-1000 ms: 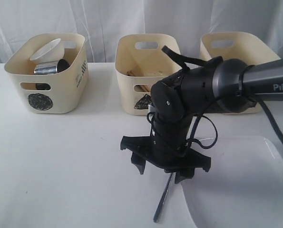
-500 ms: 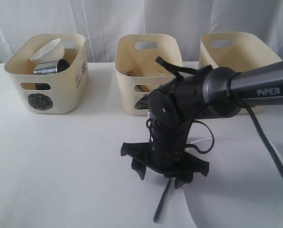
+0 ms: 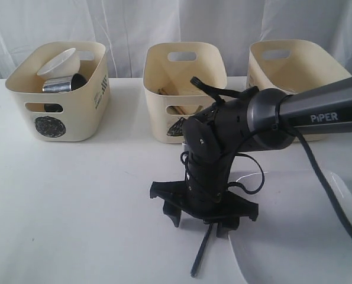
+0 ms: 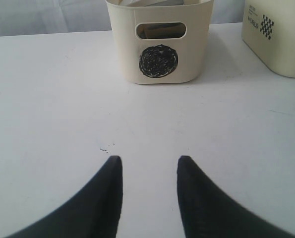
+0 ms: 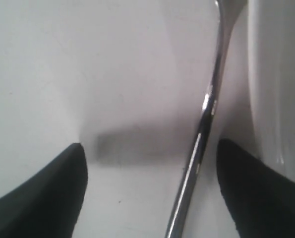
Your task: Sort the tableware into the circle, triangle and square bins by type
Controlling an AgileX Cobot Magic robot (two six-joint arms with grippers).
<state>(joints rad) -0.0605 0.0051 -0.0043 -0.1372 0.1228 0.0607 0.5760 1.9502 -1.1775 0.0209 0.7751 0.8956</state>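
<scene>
Cutlery handle (image 5: 206,109) between wide-open right jaws, white plate (image 3: 294,248) just beside; left jaws parted, empty.

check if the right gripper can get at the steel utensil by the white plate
Probably yes: the right gripper hangs over the steel utensil, jaws wide open, its handle between them. The rim of the white plate, close beside one finger, could crowd it.

Circle bin (image 3: 57,112): cream, black scribbled circle on front, small black checker print on side. Triangle bin (image 3: 184,77): cream, with a dark scribble that is partly hidden, so its shape is unclear. Third bin (image 3: 288,65): cream. Bowl (image 3: 60,61) white, mug (image 3: 58,86) shiny steel. Table (image 3: 75,195) and plate (image 3: 294,242) white. Utensil handle (image 3: 200,255) silver. Right gripper (image 3: 199,225) black, arm (image 3: 317,106) grey.
</scene>
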